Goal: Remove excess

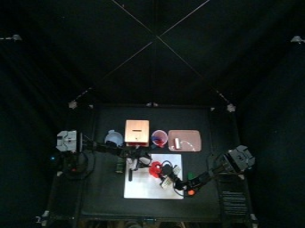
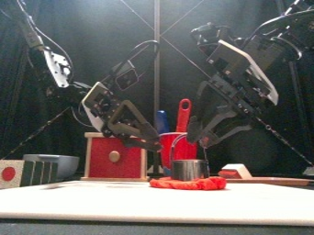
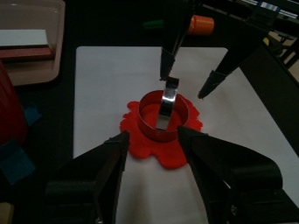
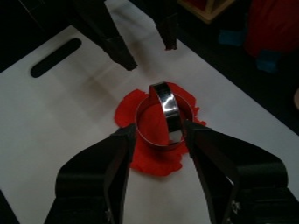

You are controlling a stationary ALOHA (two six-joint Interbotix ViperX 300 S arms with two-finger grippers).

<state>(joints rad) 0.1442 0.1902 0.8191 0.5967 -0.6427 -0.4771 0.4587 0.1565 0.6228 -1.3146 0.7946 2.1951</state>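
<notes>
A flat patch of red dough (image 3: 156, 147) lies on the white board (image 3: 105, 79), with a metal ring cutter (image 3: 165, 110) pressed upright into its middle. A ragged rim of dough (image 4: 142, 156) spreads beyond the ring (image 4: 160, 114). My left gripper (image 3: 156, 134) hovers open at one side of the ring, its jaws straddling the dough. My right gripper (image 4: 160, 129) faces it from the opposite side, also open, holding nothing. In the front view the cutter (image 2: 188, 169) sits on the dough (image 2: 188, 184) between the left gripper (image 2: 141, 139) and the right gripper (image 2: 211, 138).
Behind the board stand a red cup (image 2: 179, 145) with tools in it, a red box (image 2: 114, 157) and a shallow tray (image 1: 185, 140). A white block (image 1: 139, 134) with a red dot sits at the back left. A small dark green rack (image 2: 47, 167) is at the front left.
</notes>
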